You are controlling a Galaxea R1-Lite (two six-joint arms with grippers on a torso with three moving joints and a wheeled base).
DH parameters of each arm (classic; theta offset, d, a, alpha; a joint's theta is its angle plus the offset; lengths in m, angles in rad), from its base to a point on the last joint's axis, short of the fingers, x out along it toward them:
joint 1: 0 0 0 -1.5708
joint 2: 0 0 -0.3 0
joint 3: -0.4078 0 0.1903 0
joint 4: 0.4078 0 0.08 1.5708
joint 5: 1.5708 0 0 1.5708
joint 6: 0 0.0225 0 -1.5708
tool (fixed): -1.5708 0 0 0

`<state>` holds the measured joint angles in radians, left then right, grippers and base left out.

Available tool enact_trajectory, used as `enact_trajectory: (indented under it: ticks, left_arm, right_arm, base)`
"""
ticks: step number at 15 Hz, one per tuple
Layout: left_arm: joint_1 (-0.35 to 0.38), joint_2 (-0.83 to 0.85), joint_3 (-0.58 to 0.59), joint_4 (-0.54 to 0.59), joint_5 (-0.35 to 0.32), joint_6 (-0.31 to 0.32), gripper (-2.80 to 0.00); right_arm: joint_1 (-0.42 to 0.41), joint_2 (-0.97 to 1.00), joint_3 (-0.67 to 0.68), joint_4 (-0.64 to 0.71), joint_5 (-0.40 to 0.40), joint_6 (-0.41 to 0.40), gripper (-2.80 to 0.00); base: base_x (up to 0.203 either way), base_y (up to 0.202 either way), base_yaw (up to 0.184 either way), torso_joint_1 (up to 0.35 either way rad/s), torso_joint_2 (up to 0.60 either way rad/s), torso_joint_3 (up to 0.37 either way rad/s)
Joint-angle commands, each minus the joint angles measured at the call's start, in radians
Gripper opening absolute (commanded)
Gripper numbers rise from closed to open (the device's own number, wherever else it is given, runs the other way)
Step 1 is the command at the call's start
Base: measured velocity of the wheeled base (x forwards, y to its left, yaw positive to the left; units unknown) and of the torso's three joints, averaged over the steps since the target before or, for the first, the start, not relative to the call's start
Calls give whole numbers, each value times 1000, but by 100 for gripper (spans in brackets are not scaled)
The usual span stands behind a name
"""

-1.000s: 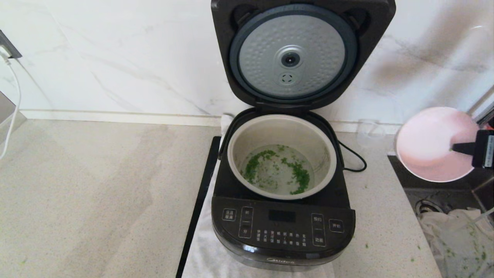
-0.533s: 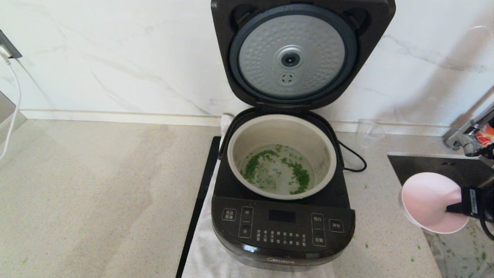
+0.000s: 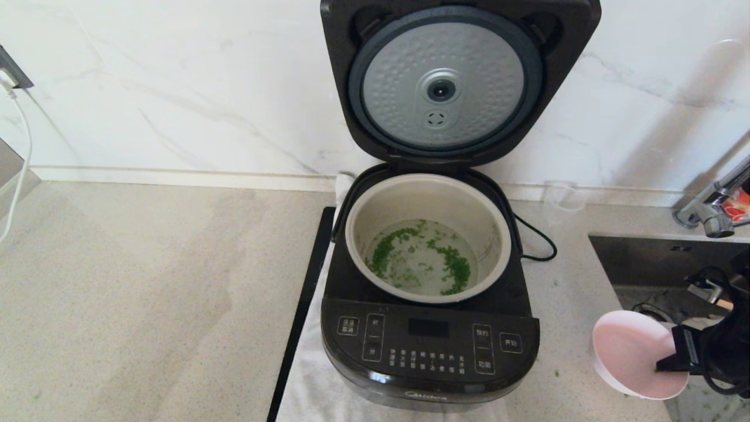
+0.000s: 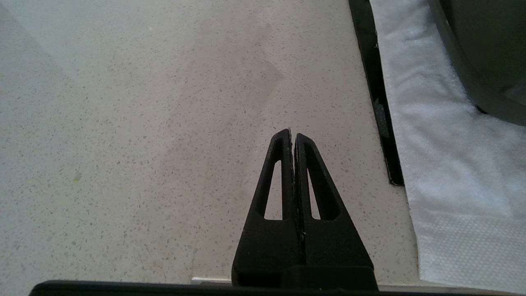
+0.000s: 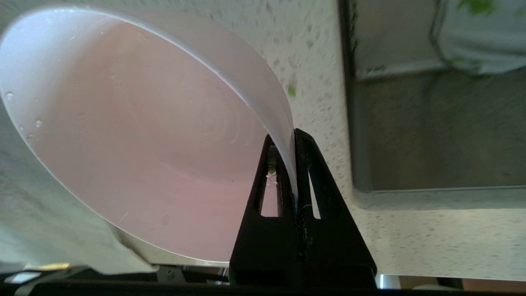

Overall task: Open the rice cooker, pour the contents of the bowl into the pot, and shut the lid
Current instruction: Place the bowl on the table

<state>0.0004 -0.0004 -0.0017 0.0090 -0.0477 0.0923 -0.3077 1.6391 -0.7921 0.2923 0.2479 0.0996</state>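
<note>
At the far left edge of the head view a white cable (image 3: 17, 170) hangs down past the marble wall. The speckled tabletop (image 3: 146, 305) stretches bare across the left half. The left gripper (image 4: 293, 137), seen only in its own wrist view, hangs over this stretch of tabletop with its fingers pressed together and nothing between them, near a black strip (image 3: 302, 310) and the edge of a white cloth (image 4: 431, 135).

That cloth (image 3: 310, 387) lies under the rice cooker (image 3: 430, 346), which stands in the middle with its button panel facing the robot. The lid (image 3: 460, 82) is swung fully up against the wall, its dimpled silver underside facing forward. The pot (image 3: 428, 237) sits in the cooker body, open to view, and the contents (image 3: 454, 266) lie on its bottom as two loose arcs of green bits in a little clear liquid. A black cord (image 3: 536, 237) loops out from the cooker's right side, and a small clear cup (image 3: 562, 199) stands just behind it by the wall.

Further right, a few green specks (image 3: 555, 372) dot the tabletop. The bowl (image 3: 636, 354) is held only slightly tilted above the tabletop's right edge beside the sink (image 3: 662, 264), its pink inside facing up and nearly empty. The right gripper (image 3: 668, 363) pinches the bowl's rim (image 5: 283, 135), one finger inside and one outside. A faucet (image 3: 712, 214) stands at the far right.
</note>
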Motion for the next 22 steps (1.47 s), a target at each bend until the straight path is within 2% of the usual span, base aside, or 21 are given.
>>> enact_trajectory:
  ticks: [1, 9, 21, 22]
  left_arm:
    - [1, -1, 0, 0, 0, 1, -280]
    - [1, -1, 0, 0, -1, 1, -280]
    - [1, -1, 0, 0, 0, 1, -280]
    - [0, -1, 0, 0, -1, 1, -280]
  right_arm:
    - [3, 47, 4, 8, 16, -1, -280]
    - [72, 86, 7, 9, 77, 12, -280]
    - [114, 172, -43, -41, 72, 57, -280]
    - [114, 162, -44, -42, 71, 59, 0]
  base:
    - [0, 0, 0, 0, 0, 0]
    - [0, 0, 0, 0, 0, 0]
    - [0, 0, 0, 0, 0, 0]
    - [0, 0, 0, 0, 0, 0]
